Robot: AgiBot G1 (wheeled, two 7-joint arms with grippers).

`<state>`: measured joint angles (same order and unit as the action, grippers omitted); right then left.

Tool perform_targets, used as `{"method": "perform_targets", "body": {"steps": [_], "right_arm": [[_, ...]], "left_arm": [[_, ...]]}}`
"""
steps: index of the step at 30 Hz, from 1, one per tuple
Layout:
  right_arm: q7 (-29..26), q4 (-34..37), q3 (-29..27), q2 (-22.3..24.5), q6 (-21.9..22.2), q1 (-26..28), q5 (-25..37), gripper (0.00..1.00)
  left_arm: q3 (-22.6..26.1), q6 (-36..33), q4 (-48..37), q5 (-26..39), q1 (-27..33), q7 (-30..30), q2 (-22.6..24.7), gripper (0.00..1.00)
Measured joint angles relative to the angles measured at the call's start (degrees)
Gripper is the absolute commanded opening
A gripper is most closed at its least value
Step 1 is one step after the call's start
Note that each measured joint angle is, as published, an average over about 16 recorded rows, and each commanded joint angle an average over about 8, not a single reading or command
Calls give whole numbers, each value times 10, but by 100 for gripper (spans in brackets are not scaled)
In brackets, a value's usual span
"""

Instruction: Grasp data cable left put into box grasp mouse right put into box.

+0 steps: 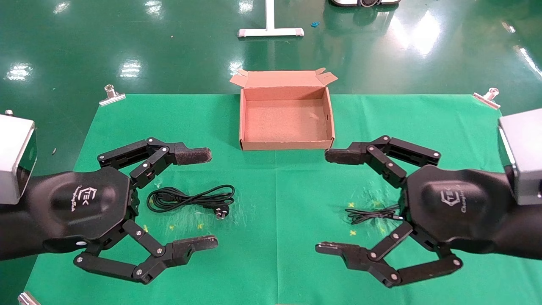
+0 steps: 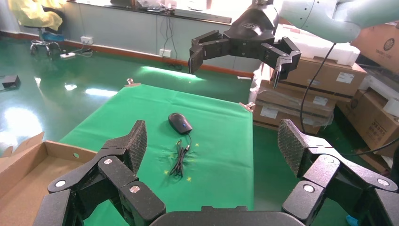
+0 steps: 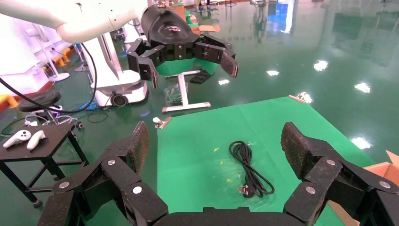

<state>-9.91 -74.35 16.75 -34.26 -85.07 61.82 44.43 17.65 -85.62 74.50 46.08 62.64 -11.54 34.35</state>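
Both end effectors hover spread — left end effector [image 1: 203, 199] should descend squarely over the data cable [image 1: 190, 198], pinching its bunched loops; box [image 1: 286, 146] sits empty.

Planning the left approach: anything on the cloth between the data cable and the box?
Nothing: in the head view only bare green cloth lies between the data cable and the box.

Glossy green floor [image 1: 84, 42], glare
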Motion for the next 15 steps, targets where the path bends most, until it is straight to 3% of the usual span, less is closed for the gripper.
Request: {"method": "perform_targets", "body": {"steps": [6,15], "right_arm": [[14,-15,14,10,13,7,62,100],[28,-32,33,22,34,19,147,100]], "left_arm": [[47,-6,15,117,47,-26,1,100],[157,-5,31,388,164,-88,52,100]]}}
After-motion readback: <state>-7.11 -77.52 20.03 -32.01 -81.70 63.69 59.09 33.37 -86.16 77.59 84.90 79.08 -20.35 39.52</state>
